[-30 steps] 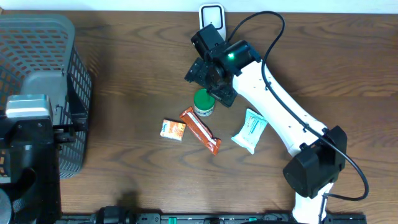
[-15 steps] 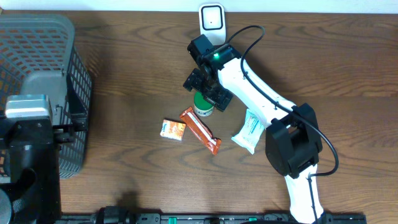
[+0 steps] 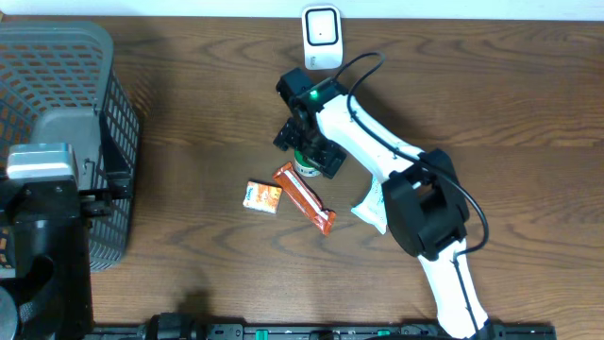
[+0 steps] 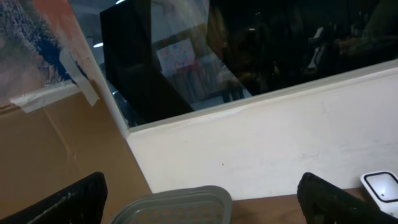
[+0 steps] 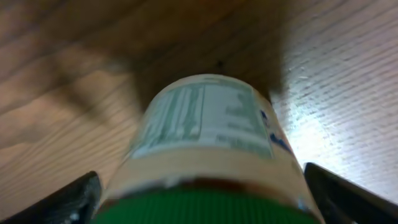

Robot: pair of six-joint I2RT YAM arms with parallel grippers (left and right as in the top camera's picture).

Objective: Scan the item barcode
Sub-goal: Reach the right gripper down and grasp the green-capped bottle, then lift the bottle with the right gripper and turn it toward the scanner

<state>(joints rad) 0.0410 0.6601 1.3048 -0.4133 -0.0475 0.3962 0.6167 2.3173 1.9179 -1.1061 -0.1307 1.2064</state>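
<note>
1. Jar (image 3: 304,169), green-lidded: stands lid-up on the wooden table (image 3: 189,113), between the white scanner (image 3: 322,25) at the far edge and the orange bar (image 3: 304,198); shows only as a sliver from above, under the right arm's wrist.
2. Right gripper (image 5: 208,202): hangs straight over the jar with fingers spread wide, one dark fingertip (image 5: 71,199) on either side of the green lid; cannot tell whether either pad touches the jar.
3. Right wrist view: looks down past the lid along the cream label, with a white printed panel facing the lens; print too blurred to read.
4. Orange bar: lies slantwise just beside the jar, on its near side; has a small orange packet (image 3: 262,196) just to its left and a white pouch (image 3: 366,212) to its right, partly hidden by the arm.
5. Left gripper (image 4: 205,199): stands wide apart, grips nothing, sits at the left beside the grey basket (image 3: 57,66), facing the back wall (image 4: 280,143).
</note>
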